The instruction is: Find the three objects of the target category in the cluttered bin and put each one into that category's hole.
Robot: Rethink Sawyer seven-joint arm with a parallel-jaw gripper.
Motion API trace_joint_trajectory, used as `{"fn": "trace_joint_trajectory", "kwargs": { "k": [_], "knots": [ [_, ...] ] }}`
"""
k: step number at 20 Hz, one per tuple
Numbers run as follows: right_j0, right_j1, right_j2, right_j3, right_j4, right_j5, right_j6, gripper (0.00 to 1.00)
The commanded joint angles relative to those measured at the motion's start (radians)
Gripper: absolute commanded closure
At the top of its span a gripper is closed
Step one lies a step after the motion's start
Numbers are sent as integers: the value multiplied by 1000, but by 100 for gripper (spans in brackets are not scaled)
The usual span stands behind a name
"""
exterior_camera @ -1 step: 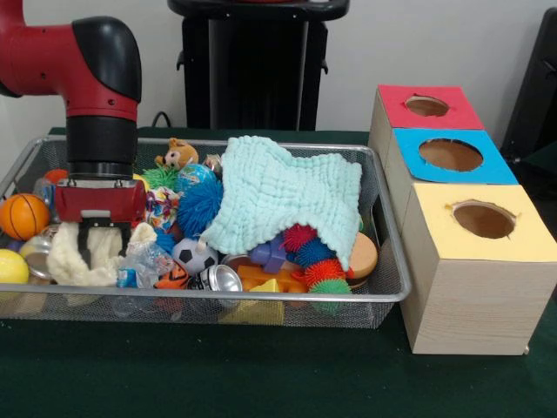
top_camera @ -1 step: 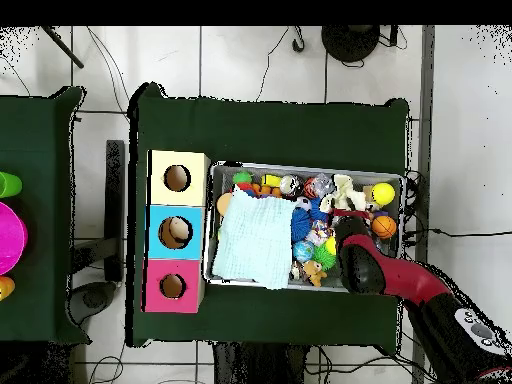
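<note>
Green cloth covers the table (exterior_camera @ -1 step: 261, 374), with the wire bin (exterior_camera @ -1 step: 387, 287) beside three boxes with holes (exterior_camera @ -1 step: 484, 219) at its right edge. Searching is under way: the gripper (exterior_camera @ -1 step: 97, 246) sits low at the bin's left end, its open fingers down in a cream fluffy cloth (exterior_camera @ -1 step: 70, 259). Next the gripper rises.

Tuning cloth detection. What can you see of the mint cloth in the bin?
The pale mint-green waffle-textured cloth is soft, rumpled fabric, spread unfolded over the middle and box-side part of the wire mesh bin. It drapes over spiky rubber balls, hiding items beneath. One corner hangs toward the bin's front. The end effector is apart from it.
</note>
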Motion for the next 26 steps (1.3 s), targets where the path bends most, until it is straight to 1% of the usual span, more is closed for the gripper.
{"fn": "trace_joint_trajectory", "kwargs": {
  "k": [1, 4, 7, 10, 13, 16, 19, 23, 26],
  "knots": [
    [-9, 43, -60, -61, -32, 37, 105, 0],
    [36, -11, -117, -11, 27, 33, 138, 0],
    [57, -71, -132, 32, 46, 45, 148, 0],
    [67, -121, -131, 61, 58, 75, 149, 0],
    [62, -166, -114, 88, 64, 119, 143, 0],
    [62, -234, -101, 128, 81, 170, 141, 0],
    [69, -283, -102, 162, 97, 196, 145, 0],
    [77, -322, -97, 192, 103, 210, 145, 0],
    [88, -333, -103, 219, 133, 249, 155, 0]
  ]
}}
